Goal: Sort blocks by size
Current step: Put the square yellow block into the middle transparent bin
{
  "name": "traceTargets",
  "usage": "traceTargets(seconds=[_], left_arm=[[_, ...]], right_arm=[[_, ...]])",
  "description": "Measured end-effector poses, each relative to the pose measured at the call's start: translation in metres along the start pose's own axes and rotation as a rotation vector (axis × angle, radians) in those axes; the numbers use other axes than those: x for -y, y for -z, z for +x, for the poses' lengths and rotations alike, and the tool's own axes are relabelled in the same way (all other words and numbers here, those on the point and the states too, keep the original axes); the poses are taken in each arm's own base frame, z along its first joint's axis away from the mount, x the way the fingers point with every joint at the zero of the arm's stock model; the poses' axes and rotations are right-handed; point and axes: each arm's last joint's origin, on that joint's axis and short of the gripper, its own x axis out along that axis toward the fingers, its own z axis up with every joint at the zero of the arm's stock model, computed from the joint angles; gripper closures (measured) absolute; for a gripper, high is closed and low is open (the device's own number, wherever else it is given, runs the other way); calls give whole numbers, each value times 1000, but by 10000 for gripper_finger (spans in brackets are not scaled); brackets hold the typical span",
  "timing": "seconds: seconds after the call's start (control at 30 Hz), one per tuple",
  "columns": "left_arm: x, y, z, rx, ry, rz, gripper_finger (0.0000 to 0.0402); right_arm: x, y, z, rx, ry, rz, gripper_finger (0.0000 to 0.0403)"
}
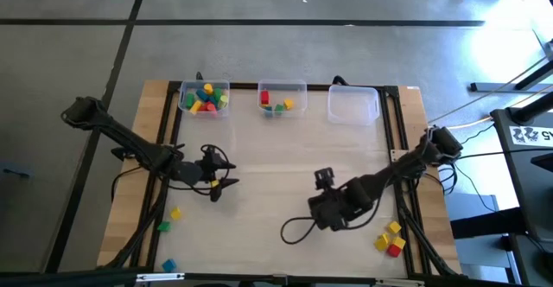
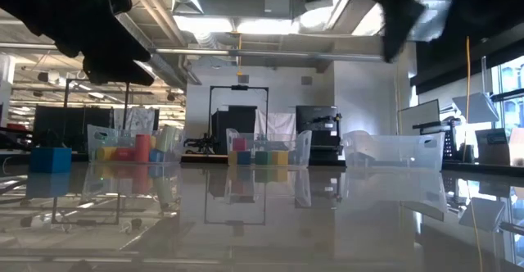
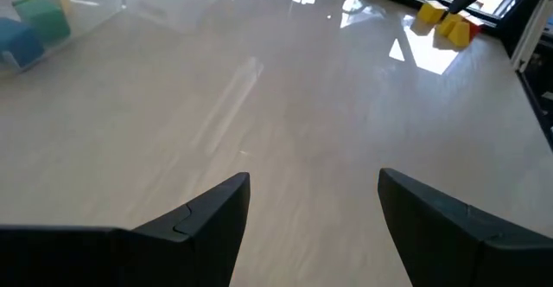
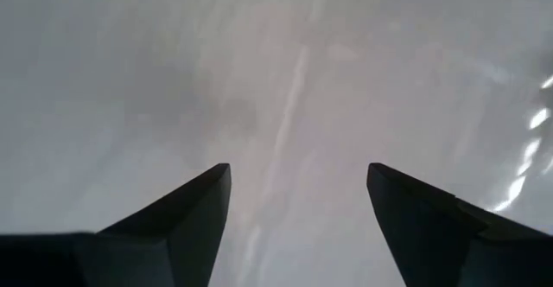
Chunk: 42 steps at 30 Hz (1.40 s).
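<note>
Left gripper (image 3: 313,202) and right gripper (image 4: 298,192) are seen spread wide over bare table (image 1: 276,149), nothing held. Blocks (image 1: 205,98) are sorted into two bins (image 1: 283,91); loose ones (image 1: 390,239) lie near each front corner, sizes apparently mixed.

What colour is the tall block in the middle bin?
Red block, clearest in the high view.

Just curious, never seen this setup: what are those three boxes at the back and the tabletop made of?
The bins look like clear, glossy plastic: the blocks inside show through their walls. The tabletop looks like pale wood or laminate with a smooth, shiny finish; it mirrors the ceiling lights in the low view.
</note>
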Motion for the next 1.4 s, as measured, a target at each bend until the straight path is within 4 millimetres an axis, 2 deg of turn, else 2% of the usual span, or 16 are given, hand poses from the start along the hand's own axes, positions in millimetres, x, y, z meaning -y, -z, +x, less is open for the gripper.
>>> traceTargets(seconds=[0.3, 0.5, 0.77, 1.1, 1.4], left_arm=[[0, 1, 1, -6, -5, 7, 149], [0, 1, 1, -7, -4, 29, 149], [0, 1, 1, -5, -6, 43, 149], [-1, -2, 2, 17, -13, 55, 149], [-1, -2, 2, 16, -13, 62, 149]], right_arm=[[-33, 30, -12, -283, -176, 164, 125], [-55, 50, -18, -443, -231, 147, 125], [-84, 71, -12, -511, -292, 101, 125], [-123, 106, -7, -604, -334, 62, 125], [-135, 133, 7, -645, -284, 20, 125]])
